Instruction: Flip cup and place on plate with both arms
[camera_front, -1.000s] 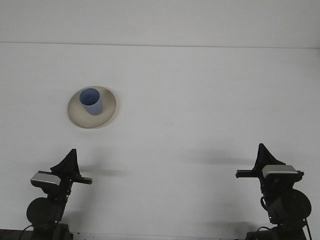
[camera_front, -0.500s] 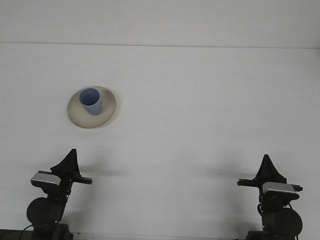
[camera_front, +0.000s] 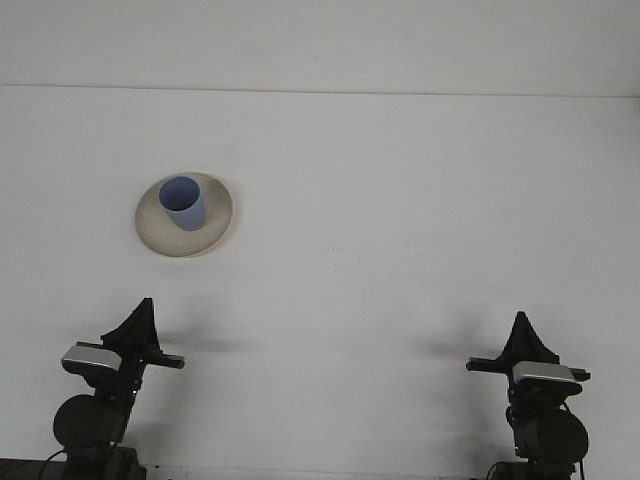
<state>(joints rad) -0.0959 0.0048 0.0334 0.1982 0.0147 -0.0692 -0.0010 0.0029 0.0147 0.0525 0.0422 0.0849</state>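
Blue cup (camera_front: 183, 203) stands upright on the beige plate (camera_front: 214, 226), far left on the white counter (camera_front: 400, 220). Left claw (camera_front: 140, 322) and right claw (camera_front: 524, 335) hold nothing, both near, well apart from the cup; both are closed.

A plain white table (camera_front: 400, 200) fills the view.

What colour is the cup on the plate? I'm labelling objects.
Blue; the cup stands on a beige plate, clear in the front view.
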